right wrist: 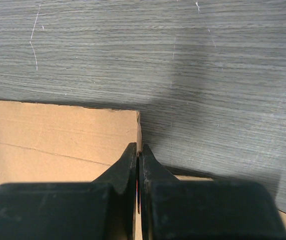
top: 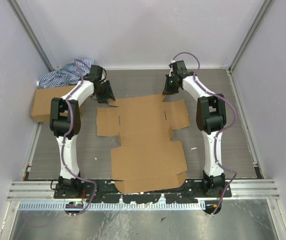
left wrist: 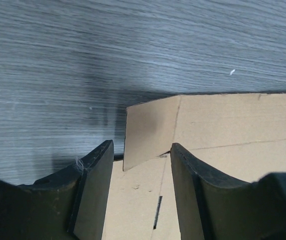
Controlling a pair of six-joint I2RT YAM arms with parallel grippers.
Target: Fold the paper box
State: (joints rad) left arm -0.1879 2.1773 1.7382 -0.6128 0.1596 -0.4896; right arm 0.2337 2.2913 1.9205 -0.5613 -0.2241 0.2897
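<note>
Lying flat mid-table, long axis near-to-far, the cardboard sheet (top: 143,145) is met at its far edge — left gripper (left wrist: 141,147) wide around the lifted left flap (left wrist: 148,130), right gripper (right wrist: 138,148) seemingly pinched shut on the right corner.

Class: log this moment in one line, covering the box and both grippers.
paper box: mostly flat | left gripper: open, straddling raised corner flap | right gripper: shut on box's far edge
</note>
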